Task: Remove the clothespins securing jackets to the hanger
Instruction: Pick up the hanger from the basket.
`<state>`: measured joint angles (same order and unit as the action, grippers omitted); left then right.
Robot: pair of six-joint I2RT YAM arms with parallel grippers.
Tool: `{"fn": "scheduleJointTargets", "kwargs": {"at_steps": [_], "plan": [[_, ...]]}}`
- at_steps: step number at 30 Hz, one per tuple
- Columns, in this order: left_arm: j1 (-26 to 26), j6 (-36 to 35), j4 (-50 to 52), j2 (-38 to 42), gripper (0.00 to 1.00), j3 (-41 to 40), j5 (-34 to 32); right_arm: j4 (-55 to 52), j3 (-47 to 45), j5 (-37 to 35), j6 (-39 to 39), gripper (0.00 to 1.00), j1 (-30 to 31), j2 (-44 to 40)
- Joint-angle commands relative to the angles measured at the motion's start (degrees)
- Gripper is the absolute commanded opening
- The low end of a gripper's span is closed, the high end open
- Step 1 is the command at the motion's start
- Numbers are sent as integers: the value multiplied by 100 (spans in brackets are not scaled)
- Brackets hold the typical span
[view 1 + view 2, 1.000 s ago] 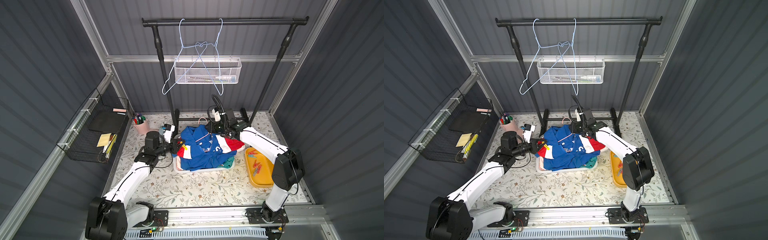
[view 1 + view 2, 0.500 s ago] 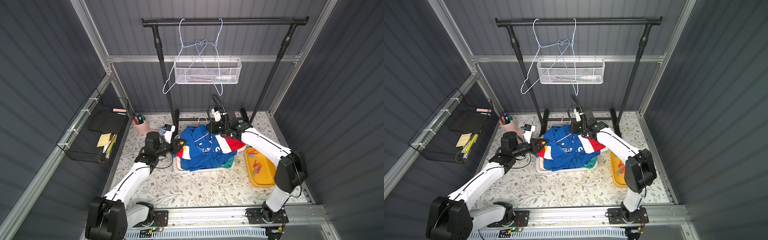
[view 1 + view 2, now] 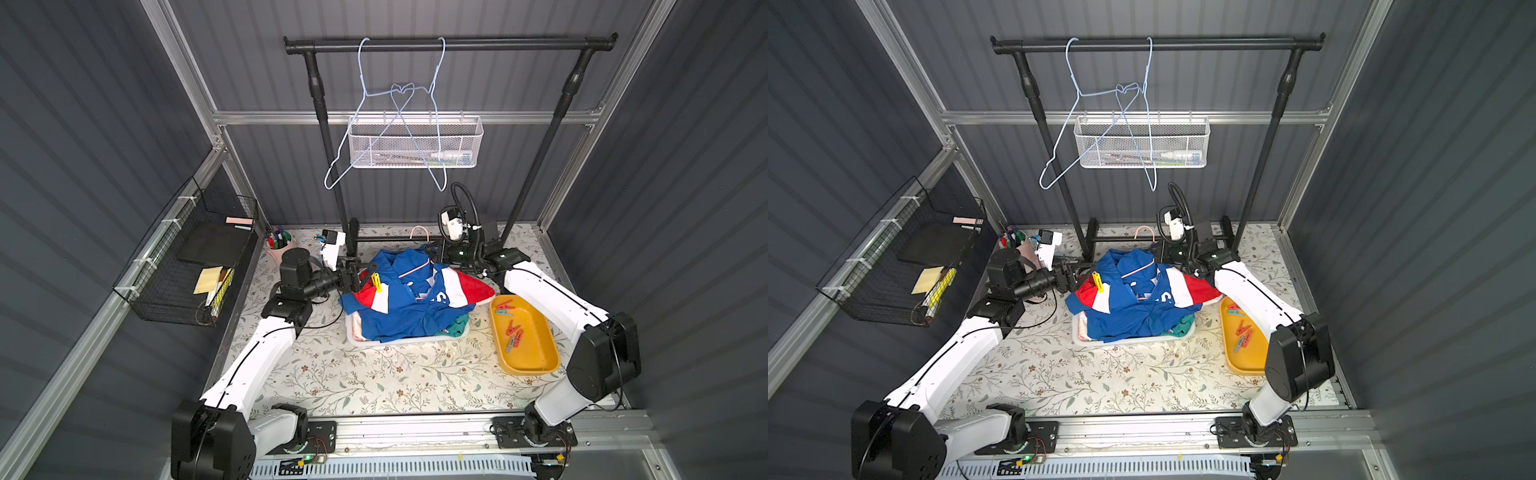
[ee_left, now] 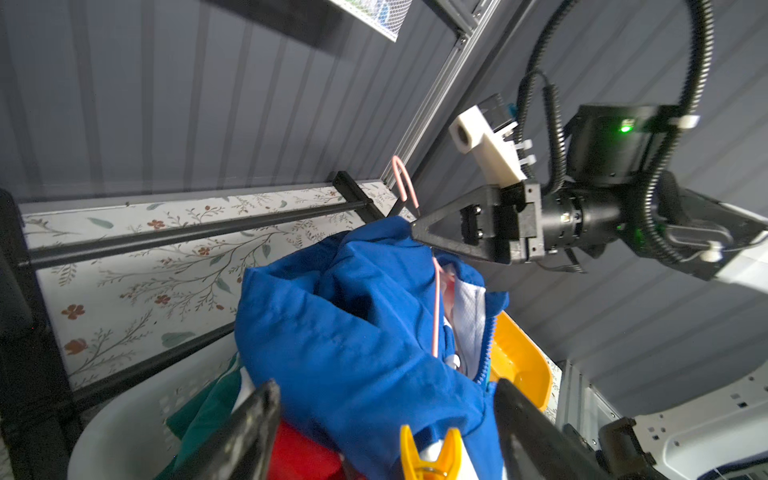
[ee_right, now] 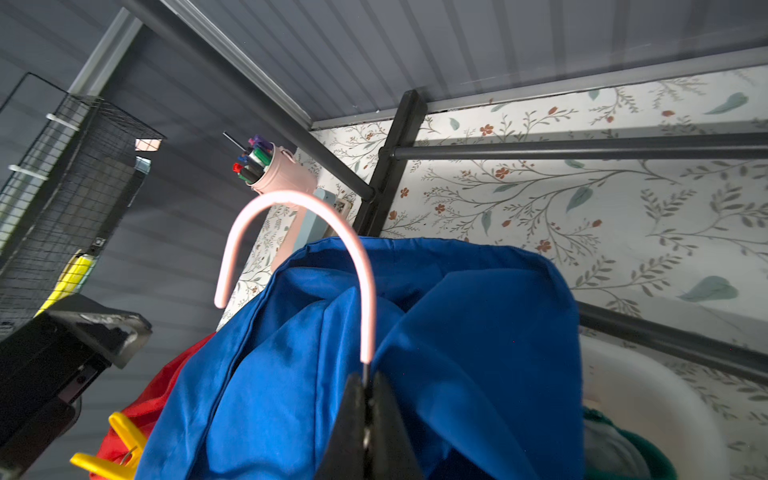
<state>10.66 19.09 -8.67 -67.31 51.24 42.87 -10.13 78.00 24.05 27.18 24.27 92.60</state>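
A red-white-blue jacket (image 3: pixel 411 303) lies on top of a pile in a white basket (image 3: pixel 415 340). A teal jacket (image 3: pixel 457 326) shows beneath it. A yellow clothespin (image 3: pixel 377 282) (image 4: pixel 430 455) is clipped on the top jacket's left shoulder. My left gripper (image 3: pixel 360 277) (image 4: pixel 384 390) is open, with the clothespin's tail standing between its fingers and touching neither. The pink hanger (image 3: pixel 419 230) (image 5: pixel 368 291) sticks up from the collar. My right gripper (image 3: pixel 432 248) (image 5: pixel 365 382) is shut on the hanger's thin neck just below the hook.
A yellow tray (image 3: pixel 536 357) at the right holds several loose clothespins (image 3: pixel 513 330). The black garment rack (image 3: pixel 449 43) carries two pale blue wire hangers (image 3: pixel 399 91). A white mesh basket (image 3: pixel 415 143), a pink pen cup (image 3: pixel 279 245) and a black wire wall basket (image 3: pixel 187 266) stand behind and to the left.
My left gripper's jaws have spread apart around the yellow clothespin. My right gripper has closed on the hanger's neck. Both arms have risen a little.
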Motion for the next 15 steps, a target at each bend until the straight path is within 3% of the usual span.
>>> {"fn": "scheduleJointTargets", "kwargs": {"at_steps": [1,15], "plan": [[-28,-361,-188,-101,82,328,632,310,-35,508,-59,0,-114,-120],[250,-1100,610,-5,75,265,288,394,180,1144,-278,0,-284,83]]}}
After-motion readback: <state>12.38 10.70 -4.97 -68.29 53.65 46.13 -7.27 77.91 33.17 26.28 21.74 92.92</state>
